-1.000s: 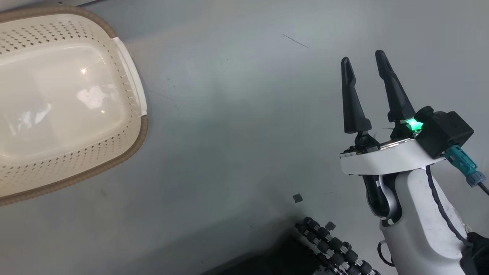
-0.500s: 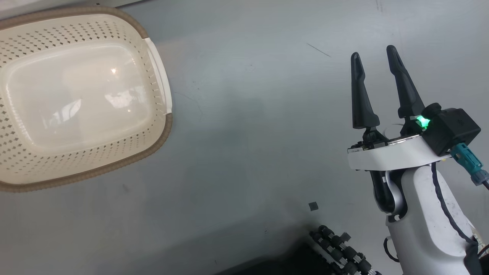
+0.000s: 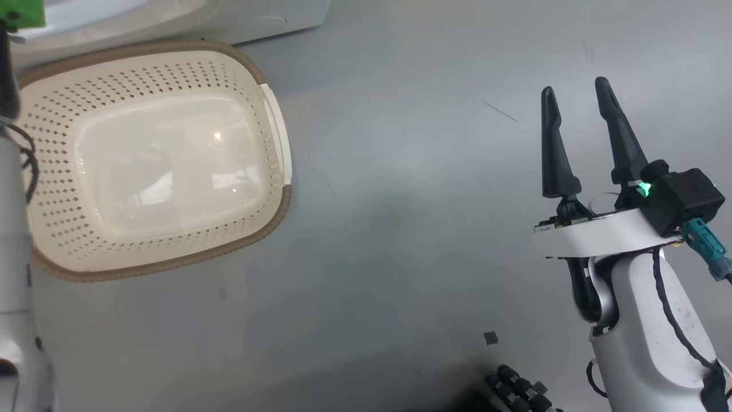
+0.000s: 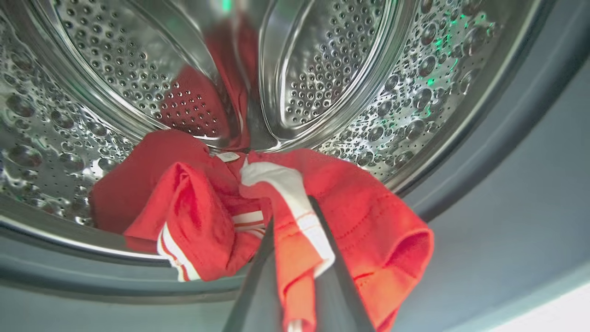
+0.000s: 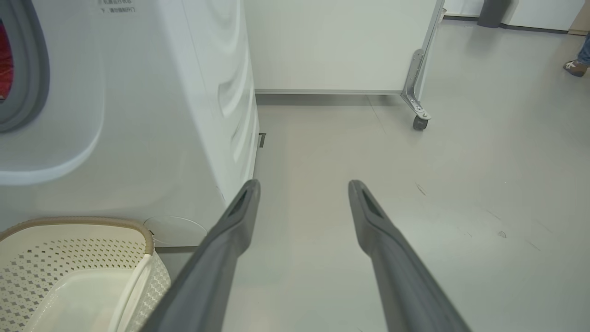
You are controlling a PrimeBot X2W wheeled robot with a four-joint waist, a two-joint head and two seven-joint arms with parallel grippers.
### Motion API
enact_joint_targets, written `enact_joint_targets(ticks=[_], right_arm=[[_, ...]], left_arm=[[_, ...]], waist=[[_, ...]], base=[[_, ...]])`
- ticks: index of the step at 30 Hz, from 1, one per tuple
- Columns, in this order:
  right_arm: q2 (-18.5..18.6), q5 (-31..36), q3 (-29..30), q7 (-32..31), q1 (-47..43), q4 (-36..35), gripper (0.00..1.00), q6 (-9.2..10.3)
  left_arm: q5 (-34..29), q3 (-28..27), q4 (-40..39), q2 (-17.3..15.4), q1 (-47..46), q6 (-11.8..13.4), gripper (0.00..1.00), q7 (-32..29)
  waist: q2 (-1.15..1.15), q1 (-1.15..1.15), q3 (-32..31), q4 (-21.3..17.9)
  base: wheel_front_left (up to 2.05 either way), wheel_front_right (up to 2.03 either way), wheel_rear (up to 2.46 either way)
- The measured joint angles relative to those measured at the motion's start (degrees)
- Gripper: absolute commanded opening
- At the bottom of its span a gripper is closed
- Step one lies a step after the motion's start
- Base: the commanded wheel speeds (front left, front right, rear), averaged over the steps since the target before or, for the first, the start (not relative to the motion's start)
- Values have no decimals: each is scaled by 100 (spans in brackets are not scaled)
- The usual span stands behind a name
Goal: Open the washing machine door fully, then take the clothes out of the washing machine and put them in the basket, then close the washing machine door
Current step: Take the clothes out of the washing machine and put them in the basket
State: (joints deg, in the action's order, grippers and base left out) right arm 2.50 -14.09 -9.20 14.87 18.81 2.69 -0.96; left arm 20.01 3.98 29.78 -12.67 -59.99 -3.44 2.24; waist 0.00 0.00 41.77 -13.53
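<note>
- The right gripper (image 3: 575,88) hangs idle over the grey floor (image 3: 400,229), its 2 dark fingers spread wide and holding nothing.
- The basket (image 3: 148,71) stands empty on the floor just in front of the washing machine (image 5: 161,115), well apart from that gripper.
- At the machine's mouth, the left gripper (image 4: 292,216) is clamped on a red-and-white fold of the clothes (image 4: 184,212), which spill over the lip of the steel drum (image 4: 322,60).
- The step in hand looks like unloading: no garment has reached the basket.
- The next move calls for drawing the bundle clear of the grey seal (image 4: 498,175) without losing the pinch, then carrying it over the basket.
- Against the head view 1 second ago, the whole picture has slid: the basket sits further right, and the machine's base and a pale left forearm (image 3: 11,257) edge in. That is the camera turning, not the things moving.
</note>
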Motion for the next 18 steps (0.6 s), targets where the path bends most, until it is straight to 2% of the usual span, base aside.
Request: enact_joint_targets(ticks=[11,18], right_arm=[[51,119,130,0,-398,138,100,-16],[104,192,183,0,-684,249,100,-54]], left_arm=[[-204,187,-426,372,1191,220,0,1214],[-285,282,-806,638,1971,375,0,1247]], waist=[[0,0,-631,318],[0,0,-1107,508]], base=[[0,0,0],[0,0,0]])
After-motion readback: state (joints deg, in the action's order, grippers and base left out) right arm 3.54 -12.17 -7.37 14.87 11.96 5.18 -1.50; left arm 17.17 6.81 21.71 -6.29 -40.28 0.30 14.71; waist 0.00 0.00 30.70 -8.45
